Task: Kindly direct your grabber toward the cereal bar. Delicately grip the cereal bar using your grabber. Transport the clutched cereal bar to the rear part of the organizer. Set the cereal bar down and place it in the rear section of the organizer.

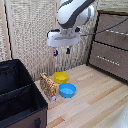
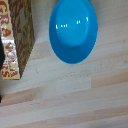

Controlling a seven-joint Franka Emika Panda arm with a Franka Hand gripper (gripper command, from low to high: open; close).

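While hanging high over the wooden table (image 1: 95, 100), grabber (image 1: 62, 51) sits clear of everything below, short blue-tipped fingers (image 1: 68, 50) pointing down with a visible gap between them, holding nothing. White arm (image 1: 75, 14) runs up and out the top edge of the exterior view. Cereal bar (image 1: 47, 84) stands on the table just beside the organizer (image 1: 20, 95), near that box's right wall in the exterior view; yellow-orange wrapper with red-brown print, looks upright, contact with the organizer wall not resolvable. Organizer occupies the table's corner at the exterior view's lower left, black fabric, straight sides, one inner divider visible splitting it into a farther and a nearer section; contents not discernible. Yellow bowl (image 1: 60, 77) sits just beyond the cereal bar, toward the back edge of the table. Blue bowl (image 1: 67, 90) sits right in front of the yellow one, apparently touching or overlapping it, and just beside the cereal bar on the exterior view's right. Brown drawer cabinet (image 1: 110, 42) stands at the table's far edge on the exterior view's right, well apart from the bowls. Wrist view looks straight down: blue bowl (image 2: 73, 29) and cereal bar (image 2: 16, 37) side by side, a narrow strip of bare wood (image 2: 75, 95) between them; fingers barely in that shot, at its left edge.
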